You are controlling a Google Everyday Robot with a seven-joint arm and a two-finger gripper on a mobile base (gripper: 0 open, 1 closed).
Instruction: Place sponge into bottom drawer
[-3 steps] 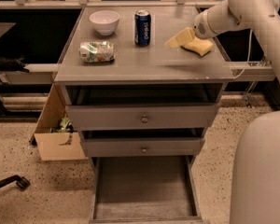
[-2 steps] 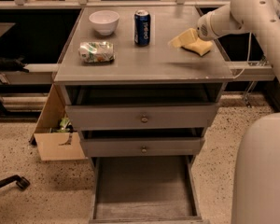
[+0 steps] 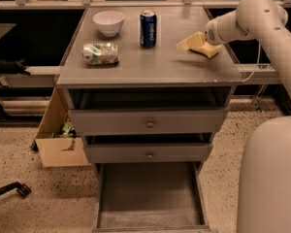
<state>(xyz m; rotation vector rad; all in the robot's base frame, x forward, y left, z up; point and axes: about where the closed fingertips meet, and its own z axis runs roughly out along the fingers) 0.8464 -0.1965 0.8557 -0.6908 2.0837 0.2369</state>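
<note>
you are looking down at a grey cabinet (image 3: 155,66). your gripper (image 3: 207,37) is sitting at 2 o'clock over its top, touching the sponge (image 3: 196,45), which is lying tilted near the right edge. the gripper is open, not clamping it. a can (image 3: 148,28) is standing at 12 o'clock, a bowl (image 3: 109,22) at 11 and a packet (image 3: 101,53) at 10. the bottom drawer (image 3: 148,195) is standing open at 6 o'clock.

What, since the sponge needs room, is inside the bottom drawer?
Deep grey bottom drawer: bare floor, rear hidden under the drawer above. The tool is at the pale yellow foam sponge.
</note>
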